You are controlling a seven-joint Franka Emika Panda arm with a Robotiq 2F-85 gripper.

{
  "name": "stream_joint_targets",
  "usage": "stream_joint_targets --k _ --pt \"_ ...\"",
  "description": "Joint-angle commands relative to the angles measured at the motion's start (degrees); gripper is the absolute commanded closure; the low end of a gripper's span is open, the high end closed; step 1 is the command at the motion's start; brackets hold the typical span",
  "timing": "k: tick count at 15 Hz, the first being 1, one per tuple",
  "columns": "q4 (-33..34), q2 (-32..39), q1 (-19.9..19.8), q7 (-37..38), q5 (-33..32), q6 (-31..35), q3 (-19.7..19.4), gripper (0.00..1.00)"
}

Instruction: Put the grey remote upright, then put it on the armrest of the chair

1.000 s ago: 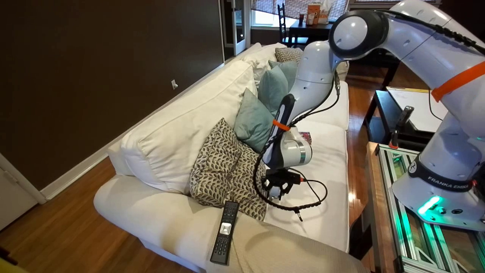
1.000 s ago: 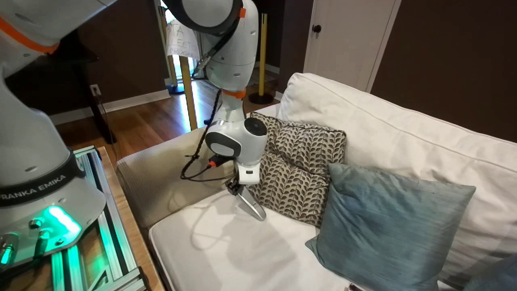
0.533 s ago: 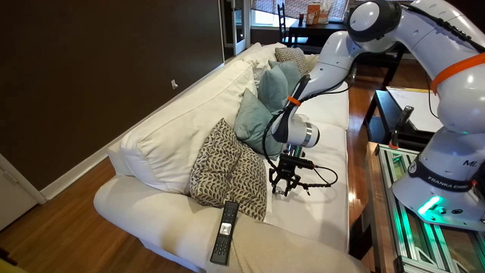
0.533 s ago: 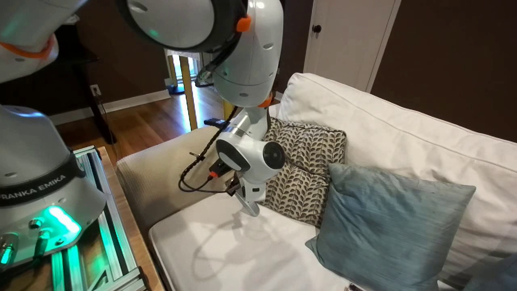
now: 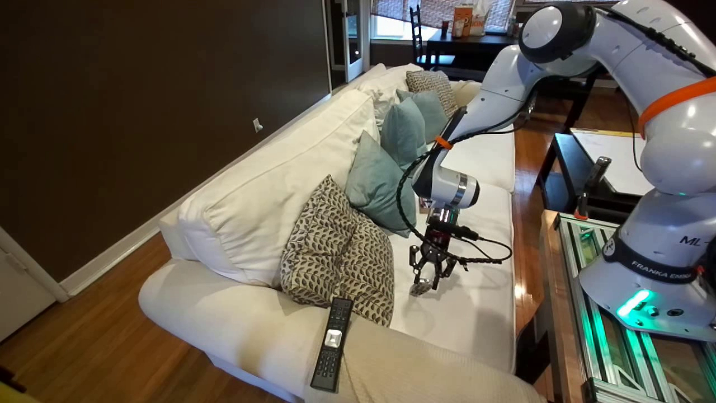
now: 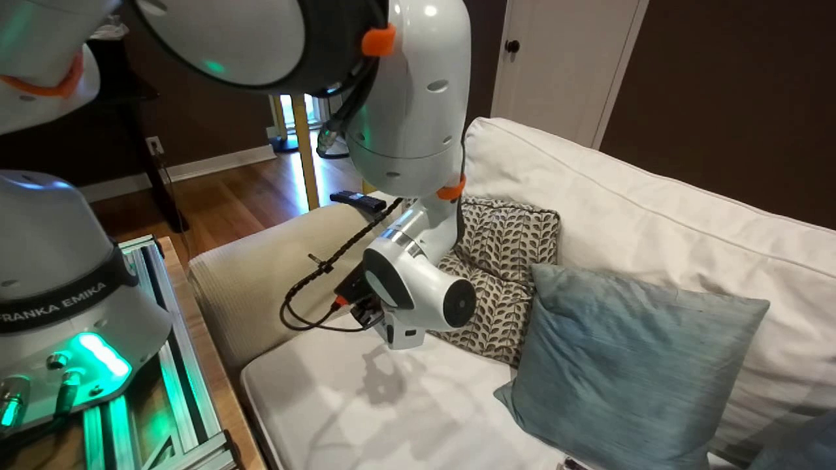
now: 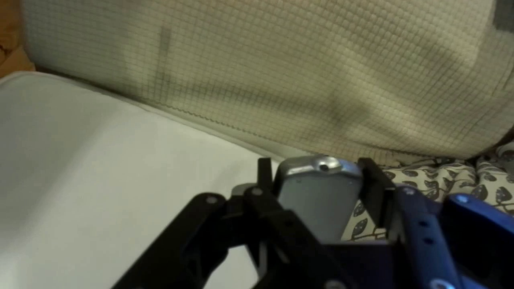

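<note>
Stands on a green-lit base point(image 5: 649, 291), bends at the raised elbow point(image 5: 551, 33), then slopes down along the forearm point(image 5: 498, 92) to the wrist point(image 5: 450, 187). Points the end effector point(image 7: 314, 168) downward at a slant. Grips between two black fingers point(image 7: 374, 186), spread only partway and facing each other in the wrist view.

In the wrist view the gripper point(image 7: 315, 172), blurred and cut off by the bottom edge, hides the lower part of the grey remote point(image 7: 319, 204); a dark patch point(image 7: 505, 15) top right is too cropped to name. In an exterior view the arm point(image 6: 418, 287) hides most of the gripper, and a thing point(image 6: 572, 464) at the bottom edge is mostly cut off.
</note>
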Motion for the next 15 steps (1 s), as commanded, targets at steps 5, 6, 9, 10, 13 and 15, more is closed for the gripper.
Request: stream_joint_targets --k 5,6,9,10,13,15 --pt "2.36 -1.16 6.33 -1.78 11.8 -3.89 -9.86 0.7" --pt "2.37 -1.52 6.91 -2.12 13.26 -4.67 -10.94 0.7" --pt "1.67 -3.5 9.67 -3.72 18.42 -4.8 -14.11 0.7" --pt "1.27 -4.44 11.2 -3.43 19.94 -4.34 -15.36 0.7" --pt "0.84 -6.31 17.66 0.52 23.12 -2.82 -20.23 0.7" --pt "1.41 -6.33 22.31 3.19 24.38 -2.2 -23.67 0.7"
